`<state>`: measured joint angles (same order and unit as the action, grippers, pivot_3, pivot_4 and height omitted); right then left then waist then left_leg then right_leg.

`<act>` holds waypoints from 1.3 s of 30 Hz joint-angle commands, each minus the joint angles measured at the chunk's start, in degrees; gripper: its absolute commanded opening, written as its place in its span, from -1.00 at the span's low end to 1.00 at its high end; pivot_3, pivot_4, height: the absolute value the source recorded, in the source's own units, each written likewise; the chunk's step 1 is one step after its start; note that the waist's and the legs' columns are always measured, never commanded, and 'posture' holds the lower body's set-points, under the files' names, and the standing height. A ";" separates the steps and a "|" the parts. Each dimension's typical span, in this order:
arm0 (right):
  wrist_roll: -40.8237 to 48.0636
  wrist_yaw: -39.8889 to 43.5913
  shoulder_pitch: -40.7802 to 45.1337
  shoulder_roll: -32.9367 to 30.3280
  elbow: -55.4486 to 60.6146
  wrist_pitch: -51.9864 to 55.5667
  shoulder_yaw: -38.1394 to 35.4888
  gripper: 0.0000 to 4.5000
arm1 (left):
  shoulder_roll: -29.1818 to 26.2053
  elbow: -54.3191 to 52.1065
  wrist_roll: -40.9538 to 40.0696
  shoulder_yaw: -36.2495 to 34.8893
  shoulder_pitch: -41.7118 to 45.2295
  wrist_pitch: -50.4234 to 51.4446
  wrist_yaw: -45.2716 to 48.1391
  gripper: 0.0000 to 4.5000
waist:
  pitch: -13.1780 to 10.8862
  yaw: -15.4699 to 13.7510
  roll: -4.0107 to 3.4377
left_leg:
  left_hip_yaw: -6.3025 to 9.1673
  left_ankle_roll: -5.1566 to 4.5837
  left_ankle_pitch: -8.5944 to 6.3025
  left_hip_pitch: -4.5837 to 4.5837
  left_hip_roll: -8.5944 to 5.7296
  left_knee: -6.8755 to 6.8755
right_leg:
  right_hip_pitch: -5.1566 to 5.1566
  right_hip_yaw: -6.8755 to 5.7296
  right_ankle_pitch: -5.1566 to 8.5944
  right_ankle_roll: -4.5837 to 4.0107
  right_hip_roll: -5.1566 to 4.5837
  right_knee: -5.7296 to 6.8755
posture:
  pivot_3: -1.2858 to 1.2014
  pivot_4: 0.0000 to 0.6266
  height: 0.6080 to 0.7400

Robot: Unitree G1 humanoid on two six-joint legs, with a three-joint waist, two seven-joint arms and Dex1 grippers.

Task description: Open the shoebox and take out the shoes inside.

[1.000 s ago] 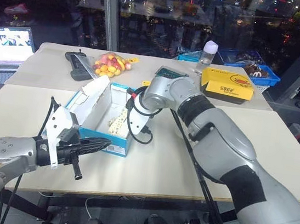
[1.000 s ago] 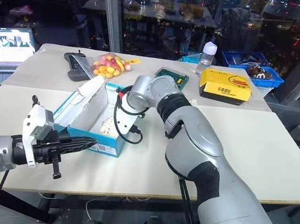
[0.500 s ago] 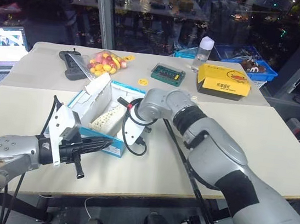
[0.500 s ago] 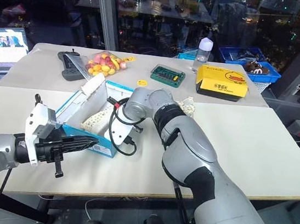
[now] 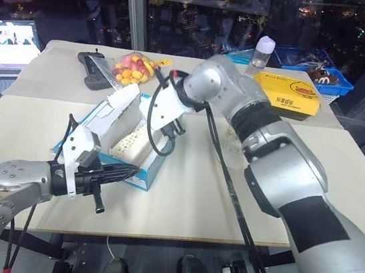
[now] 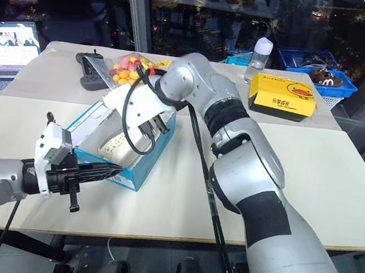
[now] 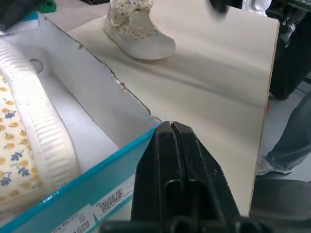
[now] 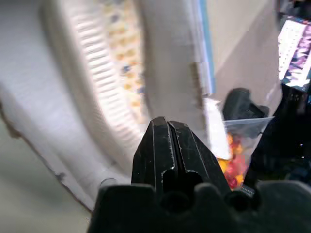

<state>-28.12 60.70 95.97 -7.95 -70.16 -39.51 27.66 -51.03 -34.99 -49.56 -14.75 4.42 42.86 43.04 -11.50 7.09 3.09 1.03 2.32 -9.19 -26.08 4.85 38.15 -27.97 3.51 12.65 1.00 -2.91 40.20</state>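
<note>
Blue cardboard, white inside, made up the shoebox [image 6: 123, 155] you were working on; it sat open on the pale table [image 6: 310, 187], with its lid flap [image 5: 121, 105] standing up along the side farthest from the right arm. One of the shoes [image 7: 29, 145] lay inside the shoebox on its side, cream knit with a small yellow flower print and a ribbed pale sole [image 8: 104, 82]. The other shoe [image 7: 138, 34] stood on the table outside the shoebox, well apart from its torn corner. Your left gripper [image 7: 171, 133] was clenched on nothing, its tips just touching the near corner of the shoebox. Your right gripper [image 8: 170, 128] was also clenched and empty, hovering above the open shoebox and pointing down at the shoe inside. Beyond the shoebox stood a bag of coloured fruit [image 5: 133, 73] and, farther off, a yellow box [image 5: 289, 93]. The shoe looked light and soft in the upper, so it would likely fold if you pinched it there. The sole edge or the heel collar seemed firmer and the better hold. The thin box wall would flex and might lift with the shoe unless the left gripper steadied it.
</note>
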 commanded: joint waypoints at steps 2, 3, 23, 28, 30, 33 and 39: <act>1.85 -0.15 1.95 -0.49 1.90 2.56 -2.12 -0.75 | -0.26 0.22 0.41 -0.01 1.30 -0.45 0.76 -1.00 | -0.01 -0.15 -0.01 | 0.01 0.00 0.00 -0.11 0.00 0.00 | -0.11 0.00 -0.01 0.00 0.01 0.01 | 0.03 -0.52 -0.04; 1.83 0.19 1.72 -0.19 1.87 2.68 -2.05 -0.69 | -0.26 0.23 0.41 -0.02 1.32 -0.46 0.80 -1.00 | -0.01 -0.20 -0.01 | 0.01 0.00 0.00 -0.12 0.00 0.00 | -0.13 0.00 -0.01 0.00 0.01 0.01 | 0.03 -0.52 -0.04; -9.80 -9.82 -4.51 7.05 0.71 -3.12 10.02 0.97 | 0.29 -2.49 -0.31 -1.87 -1.71 -0.16 -1.32 -1.00 | -0.05 -0.23 -0.04 | 0.03 -0.01 0.01 -0.19 0.00 0.00 | -0.19 0.01 -0.02 0.00 0.03 0.04 | 0.03 -0.52 -0.04; -12.89 -14.93 -6.05 8.92 -1.73 -1.76 12.82 0.97 | 0.12 -2.99 -0.73 -2.17 -2.24 -0.18 -2.01 -1.00 | -0.06 -0.76 -0.04 | 0.05 -0.01 0.01 -0.26 -0.01 0.01 | -0.22 0.01 -0.03 0.00 0.02 0.04 | 0.03 -0.52 -0.04; -12.97 -15.68 -5.73 8.82 -2.07 -1.71 12.60 0.97 | 0.11 -3.10 -0.78 -2.21 -2.34 -0.20 -2.18 -1.00 | -0.05 -1.00 -0.04 | 0.05 -0.01 0.01 -0.26 -0.01 0.03 | -0.21 0.00 -0.03 0.00 0.02 0.04 | 0.03 -0.52 -0.04; -12.77 -16.02 -5.00 8.50 -2.28 -1.95 11.94 0.86 | 0.11 -3.02 -0.72 -2.25 -2.45 -0.32 -2.23 -1.00 | -0.05 -1.20 -0.04 | 0.05 -0.01 0.01 -0.23 0.00 0.03 | -0.20 0.01 -0.04 -0.02 0.04 0.06 | 0.03 -0.52 -0.04; -12.33 -16.45 -3.93 7.96 -1.91 -3.09 11.27 0.09 | 0.29 -2.33 -0.29 -1.30 -1.55 -0.64 -2.06 -1.00 | -0.06 -1.42 -0.05 | 0.27 -0.01 0.02 -0.23 0.05 0.03 | -0.19 0.03 -0.06 -0.05 0.27 0.06 | 0.03 -0.52 -0.04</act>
<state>-41.48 45.60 89.65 0.59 -73.02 -41.91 40.28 -50.89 -36.09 -49.62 -14.98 1.90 42.85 40.93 -11.55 5.67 3.04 1.33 2.31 -9.17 -26.31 4.90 38.18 -28.16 3.54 12.58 0.95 -2.62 40.26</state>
